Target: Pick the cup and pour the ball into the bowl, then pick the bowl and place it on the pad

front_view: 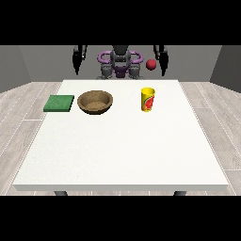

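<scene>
Table (117, 150) first, the big white slab filling the middle of the view, long side running left to right, near edge toward the camera. On its far half sits the bowl (95, 101), brown and round, mouth facing up, a little left of centre. Just beside it on the left, not touching, lies the pad (59, 103), a flat green square right at the table's left edge. Over on the right of centre stands the cup (148, 99), yellow with a red mark on its side, upright, long axis vertical, open end pointing straight up, well apart from the bowl. And the ball (151, 64), small and red, shows in the air right above the cup, over the table, close by the hand at the view's right (164, 63). That hand hangs dark and narrow, pointing down; whether its fingers are apart or together, I cannot tell. Same story for the hand at the view's left (76, 61), hanging down behind the far edge, finger state unreadable.
</scene>
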Motion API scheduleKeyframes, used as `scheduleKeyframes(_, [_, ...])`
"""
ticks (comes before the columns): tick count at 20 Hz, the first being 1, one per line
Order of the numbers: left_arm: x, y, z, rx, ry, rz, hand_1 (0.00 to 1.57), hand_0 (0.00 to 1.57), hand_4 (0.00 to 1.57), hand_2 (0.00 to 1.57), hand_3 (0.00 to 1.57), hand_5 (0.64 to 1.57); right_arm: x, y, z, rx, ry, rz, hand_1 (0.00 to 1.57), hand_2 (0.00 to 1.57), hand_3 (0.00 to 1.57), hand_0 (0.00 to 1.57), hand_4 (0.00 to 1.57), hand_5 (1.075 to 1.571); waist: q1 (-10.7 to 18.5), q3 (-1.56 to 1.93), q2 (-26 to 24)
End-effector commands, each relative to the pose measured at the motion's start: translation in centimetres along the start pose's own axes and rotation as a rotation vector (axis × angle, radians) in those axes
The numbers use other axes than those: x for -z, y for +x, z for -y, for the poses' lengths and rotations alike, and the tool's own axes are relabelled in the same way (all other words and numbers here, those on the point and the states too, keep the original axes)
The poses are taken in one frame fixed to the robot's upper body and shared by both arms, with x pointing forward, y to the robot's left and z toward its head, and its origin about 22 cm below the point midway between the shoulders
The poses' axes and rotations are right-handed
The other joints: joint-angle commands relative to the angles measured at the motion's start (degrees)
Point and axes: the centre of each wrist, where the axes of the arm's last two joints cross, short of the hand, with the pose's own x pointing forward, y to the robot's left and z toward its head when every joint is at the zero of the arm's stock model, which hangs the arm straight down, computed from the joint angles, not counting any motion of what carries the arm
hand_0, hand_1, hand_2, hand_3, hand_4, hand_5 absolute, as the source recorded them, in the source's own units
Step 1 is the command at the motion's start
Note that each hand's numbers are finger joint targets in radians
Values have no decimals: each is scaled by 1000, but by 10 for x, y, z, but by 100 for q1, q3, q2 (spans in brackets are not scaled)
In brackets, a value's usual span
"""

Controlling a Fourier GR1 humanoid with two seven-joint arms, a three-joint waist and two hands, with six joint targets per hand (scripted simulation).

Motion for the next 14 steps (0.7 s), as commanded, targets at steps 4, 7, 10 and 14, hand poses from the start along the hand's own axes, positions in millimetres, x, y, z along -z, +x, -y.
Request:
scheduleKeyframes(4, [2, 28, -10, 38, -5, 38, 0, 0, 0, 0, 0, 1535, 1, 24, 10, -22, -1, 16, 0, 0, 305, 0, 1058, 1571, -27, -43, -1318])
scheduleKeyframes(7, [17, 65, 2, -111, -45, 176, 0, 0, 0, 0, 0, 1535, 15, 78, -32, 131, 101, 230, 0, 0, 305, 0, 1058, 1571, 182, -100, -2339])
scheduleKeyframes(10, [17, 72, 12, -272, -63, 43, 0, 0, 0, 0, 0, 1537, 9, 85, -68, 209, 100, 41, 0, 0, 0, 0, 846, 1570, 234, -85, -2661])
scheduleKeyframes(14, [7, 78, 4, -349, -68, -63, 0, 0, 0, 0, 0, 1546, -16, 73, -110, 242, 63, -129, 0, 0, 0, 0, 675, 1569, 382, -68, -2770])
